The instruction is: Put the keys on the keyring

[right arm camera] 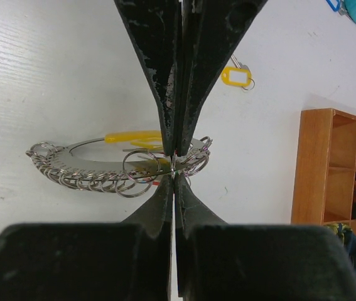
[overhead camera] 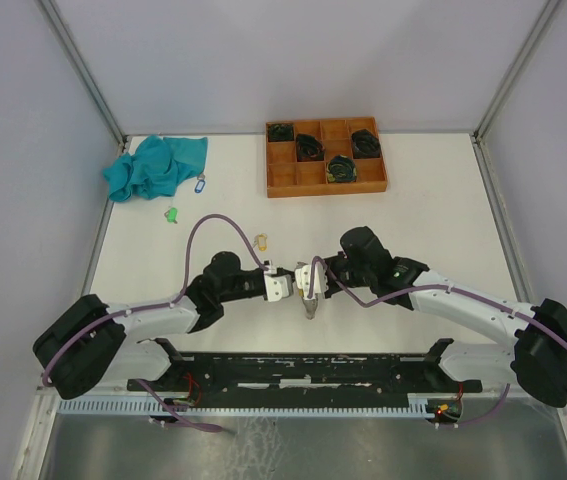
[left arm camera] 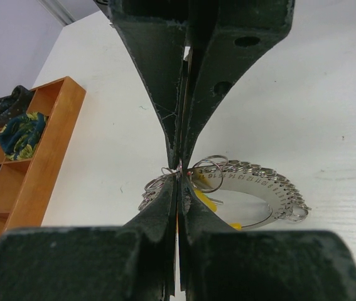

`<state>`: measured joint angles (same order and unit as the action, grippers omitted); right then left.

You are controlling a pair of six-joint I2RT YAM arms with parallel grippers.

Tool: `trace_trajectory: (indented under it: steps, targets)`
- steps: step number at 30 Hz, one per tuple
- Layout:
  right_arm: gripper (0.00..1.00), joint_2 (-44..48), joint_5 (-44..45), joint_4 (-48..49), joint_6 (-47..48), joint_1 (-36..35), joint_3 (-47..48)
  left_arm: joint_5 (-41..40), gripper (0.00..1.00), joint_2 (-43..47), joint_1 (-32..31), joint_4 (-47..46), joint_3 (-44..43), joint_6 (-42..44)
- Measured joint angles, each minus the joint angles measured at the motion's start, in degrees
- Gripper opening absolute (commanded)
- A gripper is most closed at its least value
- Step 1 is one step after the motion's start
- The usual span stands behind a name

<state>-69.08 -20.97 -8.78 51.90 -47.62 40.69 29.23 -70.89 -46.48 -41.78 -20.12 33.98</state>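
Observation:
Both arms meet at mid-table. The keyring (overhead camera: 309,303), a numbered metal plate (left arm camera: 259,185) edged with several split rings (right arm camera: 83,179), hangs between them. My left gripper (left arm camera: 179,180) (overhead camera: 287,286) is shut, tips pinching a thin split ring. Facing it tip to tip, my right gripper (right arm camera: 174,177) (overhead camera: 307,284) is shut on the same ring. A yellow piece (right arm camera: 130,135) shows through the plate's middle. One yellow-tagged key (right arm camera: 236,76) (overhead camera: 260,240) lies on the table beyond the grippers. A green-tagged key (overhead camera: 171,214) and a blue-tagged key (overhead camera: 200,184) lie at the far left.
A teal cloth (overhead camera: 153,165) is bunched at the back left corner. An orange wooden tray (overhead camera: 278,182) (left arm camera: 52,144) (right arm camera: 312,169) with dark patterned cloths in its compartments stands at the back centre. White walls with metal posts close in the table.

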Motion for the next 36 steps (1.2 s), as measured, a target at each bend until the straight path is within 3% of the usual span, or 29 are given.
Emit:
trace_trajectory:
  steps: [13, 36]
  targets:
    - [0.01, 1.4, 0.2, -0.2, 0.7, 0.2, 0.0, 4.3, 0.03, 0.0, 2.9, 6.0, -4.2, -6.6]
    - [0.01, 6.1, -0.9, 2.5, 0.3, 0.2, -2.7, 20.8, 0.03, -5.5, 10.8, 2.3, -7.4, -19.0]
